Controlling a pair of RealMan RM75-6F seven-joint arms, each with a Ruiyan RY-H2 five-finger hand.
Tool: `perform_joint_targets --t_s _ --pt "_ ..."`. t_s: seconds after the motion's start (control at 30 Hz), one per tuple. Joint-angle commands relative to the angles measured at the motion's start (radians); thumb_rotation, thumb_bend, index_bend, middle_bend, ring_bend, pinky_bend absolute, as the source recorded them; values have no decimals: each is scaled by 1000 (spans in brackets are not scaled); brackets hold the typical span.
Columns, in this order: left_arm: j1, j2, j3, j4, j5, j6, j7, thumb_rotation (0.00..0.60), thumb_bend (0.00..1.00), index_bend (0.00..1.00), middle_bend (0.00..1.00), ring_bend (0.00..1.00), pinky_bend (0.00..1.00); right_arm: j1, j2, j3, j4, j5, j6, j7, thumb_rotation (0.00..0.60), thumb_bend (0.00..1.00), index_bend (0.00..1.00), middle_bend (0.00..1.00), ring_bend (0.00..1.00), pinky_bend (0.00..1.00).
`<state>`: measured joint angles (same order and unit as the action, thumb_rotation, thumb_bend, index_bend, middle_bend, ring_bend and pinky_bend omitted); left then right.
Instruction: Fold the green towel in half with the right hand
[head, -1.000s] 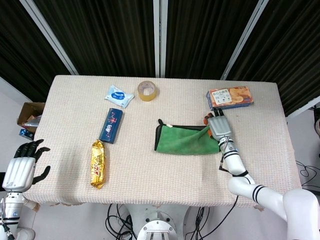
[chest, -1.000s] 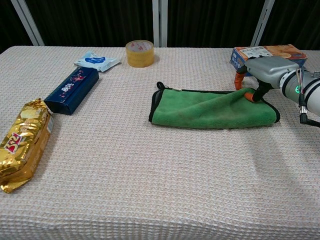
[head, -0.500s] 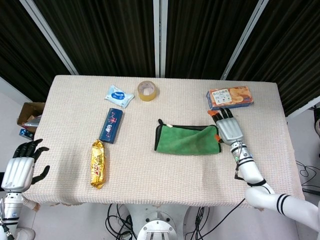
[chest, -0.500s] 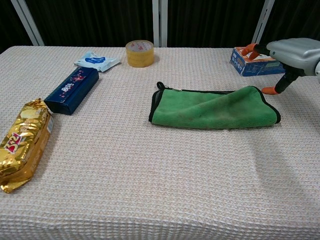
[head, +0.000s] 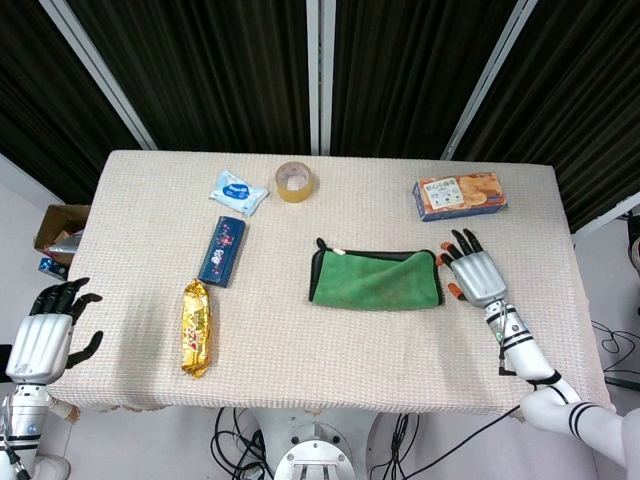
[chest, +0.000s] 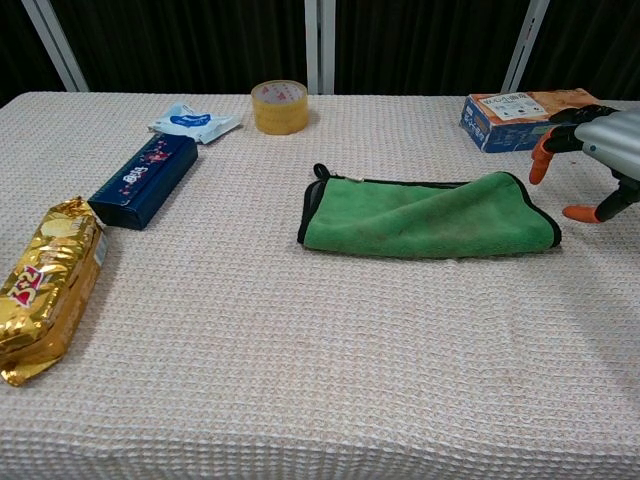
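Note:
The green towel (head: 377, 279) (chest: 425, 215) lies folded flat on the table, a long rectangle with a black hem showing along its left and far edges. My right hand (head: 475, 271) (chest: 592, 142) hovers just off the towel's right end with fingers spread and nothing in it, apart from the cloth. My left hand (head: 45, 325) hangs open beyond the table's left edge, far from the towel; the chest view does not show it.
A biscuit box (head: 459, 195) (chest: 522, 108) sits behind the right hand. A tape roll (head: 295, 181), a white-blue packet (head: 238, 191), a dark blue box (head: 222, 250) and a gold snack bag (head: 196, 327) lie to the left on the woven tablecloth (head: 330, 350).
My right hand has let go of the towel's right end and drawn away to the right, fingers spreading. The towel stays folded and settled flat. The left hand has not moved.

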<state>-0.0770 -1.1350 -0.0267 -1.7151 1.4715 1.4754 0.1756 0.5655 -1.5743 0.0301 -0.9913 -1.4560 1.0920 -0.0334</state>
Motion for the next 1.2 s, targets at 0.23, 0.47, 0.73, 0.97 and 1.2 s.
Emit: perform_joint_targets --t_s 0.23,0.47,0.73,0.97,1.2 --pt "-1 7 -1 -13 -8 -6 7 600 297 299 136 140 135 19 -97 -41 161 -93 10 83 600 176 387 207 0 0" --pt "-4 8 0 -14 -12 -14 1 600 297 299 135 139 135 25 -135 -51 236 -134 49 109 600 176 386 205 0 0" --pt "-5 10 0 -13 -11 -16 -8 600 297 299 135 139 135 25 -174 -57 306 -160 83 126 600 232 409 237 0 0" --pt "-6 11 -1 -13 -8 -15 -13 600 297 299 135 139 135 17 -170 -62 325 -182 135 124 600 450 513 272 0 0" --pt "-11 13 -4 -15 -6 -18 -15 600 297 299 135 139 135 -17 -122 -62 295 -192 212 99 600 541 562 272 0 0"
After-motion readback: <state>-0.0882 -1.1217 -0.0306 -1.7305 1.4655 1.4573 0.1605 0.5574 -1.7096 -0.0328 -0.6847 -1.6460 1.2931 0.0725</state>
